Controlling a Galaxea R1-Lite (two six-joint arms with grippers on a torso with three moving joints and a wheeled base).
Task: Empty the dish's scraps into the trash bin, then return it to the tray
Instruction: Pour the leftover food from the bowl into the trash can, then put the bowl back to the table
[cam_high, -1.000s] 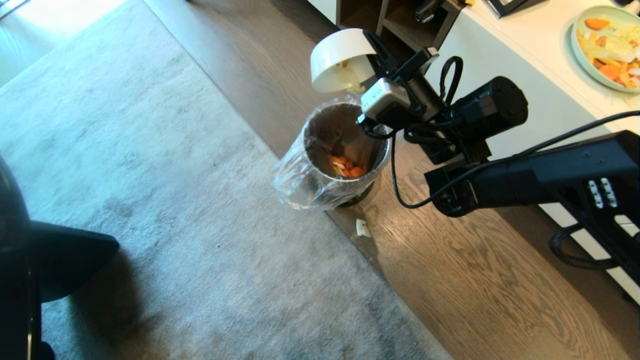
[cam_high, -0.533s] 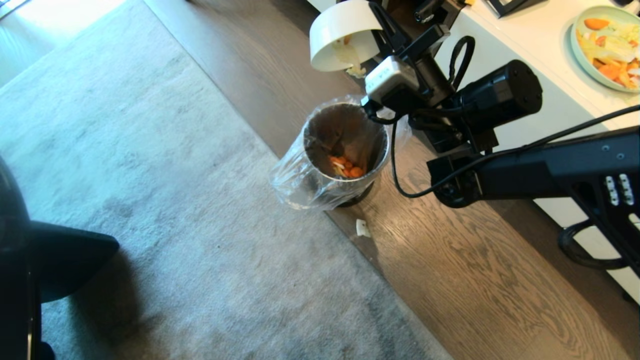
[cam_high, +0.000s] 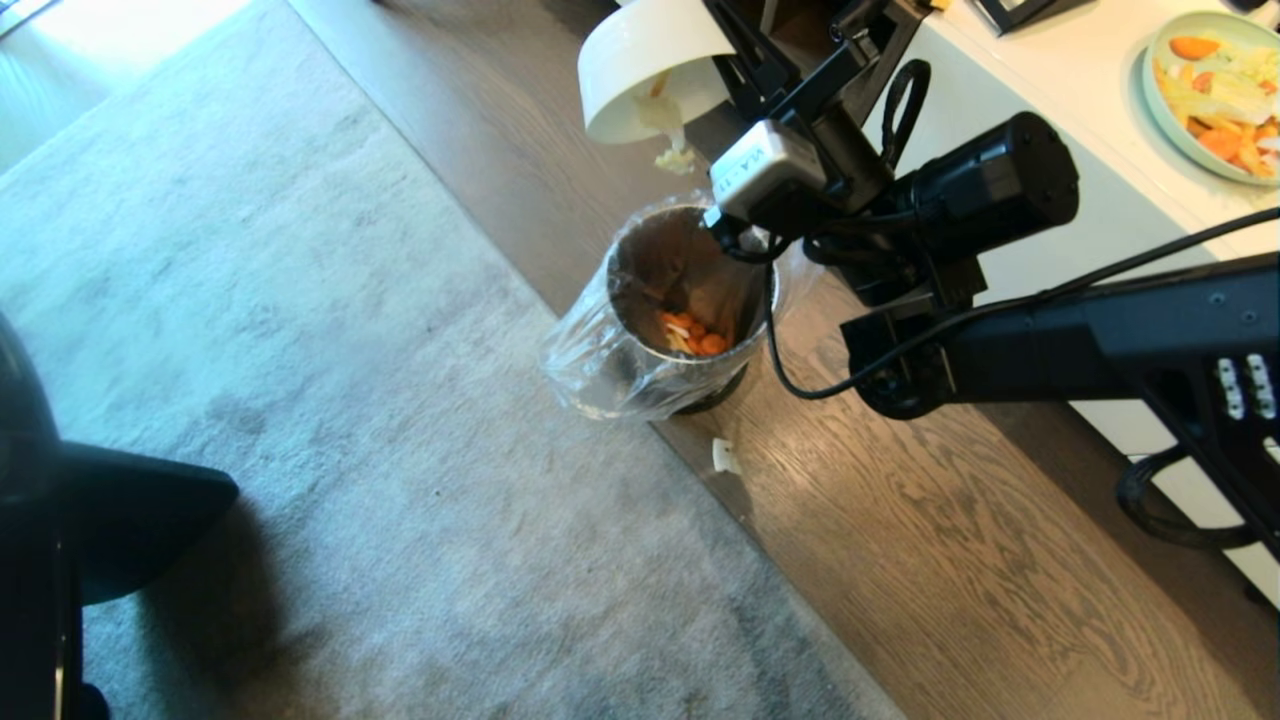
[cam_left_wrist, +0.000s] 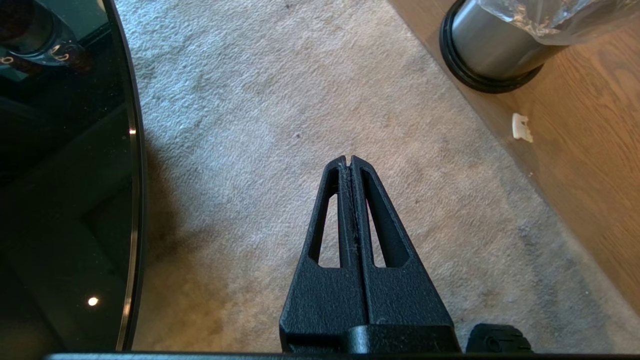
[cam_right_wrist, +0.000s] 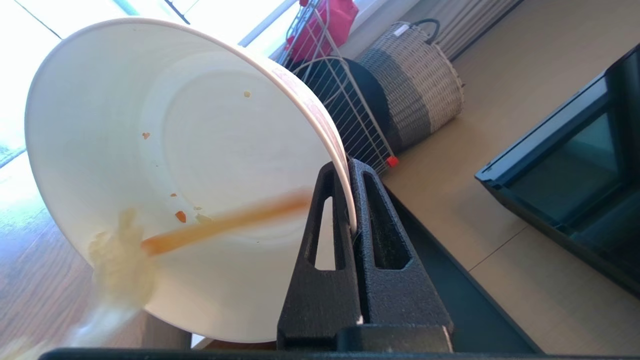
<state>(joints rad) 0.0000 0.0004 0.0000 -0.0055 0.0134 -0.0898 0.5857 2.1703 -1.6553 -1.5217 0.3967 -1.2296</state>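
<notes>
1. Since a second ago the plain white round glossy bowl (cam_high: 650, 70) has been carried up and away from the bin mouth, toward the picture's top left, and a pale clump with an orange sliver is now sliding off its lower lip.
2. That bowl is tipped steeply, mouth facing down toward the floor, and the right claw (cam_right_wrist: 350, 200) is clenched on its rim, one finger inside and one outside.
3. Below the claw and slightly nearer the robot stands the small cylindrical brushed-steel trash bin (cam_high: 690, 300) with its clear liner bag; orange slices and pale pieces (cam_high: 692, 335) already lie at its bottom.
4. The falling scraps (cam_high: 672, 150) appear to hang beyond the bin's far rim, so they may miss; one white bit (cam_high: 725, 455) lies on the wooden floor beside the bin.
5. Step in hand: emptying. Next, I judge, bring the bowl back over the bin until clean, right it, then carry it to the tray, which is not in view.
6. The left claw (cam_left_wrist: 350, 161) is pressed closed and empty, parked over the grey carpet (cam_left_wrist: 280, 100).
</notes>
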